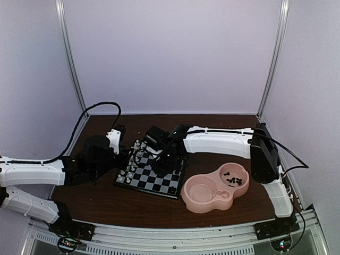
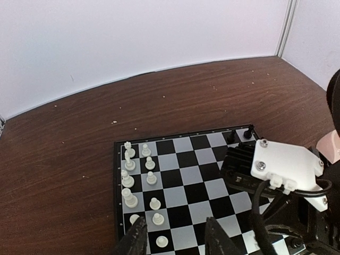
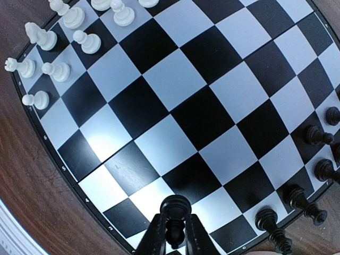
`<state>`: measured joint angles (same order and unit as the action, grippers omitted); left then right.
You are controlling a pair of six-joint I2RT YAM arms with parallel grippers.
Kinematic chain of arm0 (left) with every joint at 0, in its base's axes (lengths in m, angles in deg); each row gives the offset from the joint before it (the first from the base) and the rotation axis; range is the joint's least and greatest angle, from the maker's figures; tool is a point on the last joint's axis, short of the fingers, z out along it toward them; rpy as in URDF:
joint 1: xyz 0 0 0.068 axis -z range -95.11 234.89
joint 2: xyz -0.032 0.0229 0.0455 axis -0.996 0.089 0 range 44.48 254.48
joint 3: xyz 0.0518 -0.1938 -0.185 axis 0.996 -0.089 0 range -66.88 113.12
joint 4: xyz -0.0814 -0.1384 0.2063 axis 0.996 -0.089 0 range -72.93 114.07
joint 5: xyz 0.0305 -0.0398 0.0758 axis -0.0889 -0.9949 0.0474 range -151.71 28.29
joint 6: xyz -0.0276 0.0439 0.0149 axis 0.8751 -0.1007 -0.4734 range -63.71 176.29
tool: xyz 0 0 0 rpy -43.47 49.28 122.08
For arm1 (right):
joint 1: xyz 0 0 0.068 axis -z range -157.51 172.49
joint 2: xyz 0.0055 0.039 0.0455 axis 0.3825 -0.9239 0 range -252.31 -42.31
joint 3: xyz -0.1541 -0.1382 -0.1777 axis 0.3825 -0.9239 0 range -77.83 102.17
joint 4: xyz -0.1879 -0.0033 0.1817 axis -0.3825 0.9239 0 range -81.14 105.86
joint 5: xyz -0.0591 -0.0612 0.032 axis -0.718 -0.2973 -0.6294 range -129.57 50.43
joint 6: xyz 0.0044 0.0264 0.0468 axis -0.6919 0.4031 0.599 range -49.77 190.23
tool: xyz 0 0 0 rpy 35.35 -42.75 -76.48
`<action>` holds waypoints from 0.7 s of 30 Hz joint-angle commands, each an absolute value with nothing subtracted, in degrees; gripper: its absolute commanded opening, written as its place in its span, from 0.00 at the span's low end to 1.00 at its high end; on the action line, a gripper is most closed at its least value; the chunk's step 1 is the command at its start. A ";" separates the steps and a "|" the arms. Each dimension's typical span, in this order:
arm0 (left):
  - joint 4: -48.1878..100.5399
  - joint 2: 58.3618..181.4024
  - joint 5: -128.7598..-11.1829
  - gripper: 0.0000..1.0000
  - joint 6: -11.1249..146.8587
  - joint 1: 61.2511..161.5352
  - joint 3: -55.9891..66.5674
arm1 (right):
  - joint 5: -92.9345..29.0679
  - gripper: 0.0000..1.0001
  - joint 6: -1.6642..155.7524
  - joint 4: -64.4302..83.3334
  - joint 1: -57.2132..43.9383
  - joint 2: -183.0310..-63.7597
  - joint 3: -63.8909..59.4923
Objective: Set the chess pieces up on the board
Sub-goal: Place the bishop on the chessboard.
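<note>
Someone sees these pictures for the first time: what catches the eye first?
The right gripper holds a black piece above the board, near its edge. White pieces stand in two rows along one side, and more black pieces lie in the pink dish right of the board.

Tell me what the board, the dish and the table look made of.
Board: glossy, likely plastic; a light patch glares off it. Dish: pink plastic by its smooth moulded rim, satin finish. Table: dark brown wood grain, maybe veneer, matte.

A pink double-bowl dish point(image 1: 204, 191) sits on the brown table point(image 1: 101, 199).
</note>
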<state>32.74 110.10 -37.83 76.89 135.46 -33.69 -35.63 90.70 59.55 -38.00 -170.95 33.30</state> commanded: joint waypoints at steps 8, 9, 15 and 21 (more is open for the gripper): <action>33.54 110.06 -36.22 0.38 77.30 135.17 -34.01 | -37.90 0.39 89.24 61.43 -38.32 -170.58 36.50; 33.45 110.09 -36.22 0.38 77.27 135.17 -33.93 | -37.98 0.39 89.05 60.99 -38.33 -169.60 36.01; 32.81 112.17 -40.28 0.38 75.00 135.17 -32.52 | -42.89 0.39 86.31 51.72 -38.24 -155.55 24.83; 31.36 118.04 -49.78 0.44 74.08 135.45 -28.62 | -56.21 0.42 83.72 37.64 -37.78 -140.85 4.09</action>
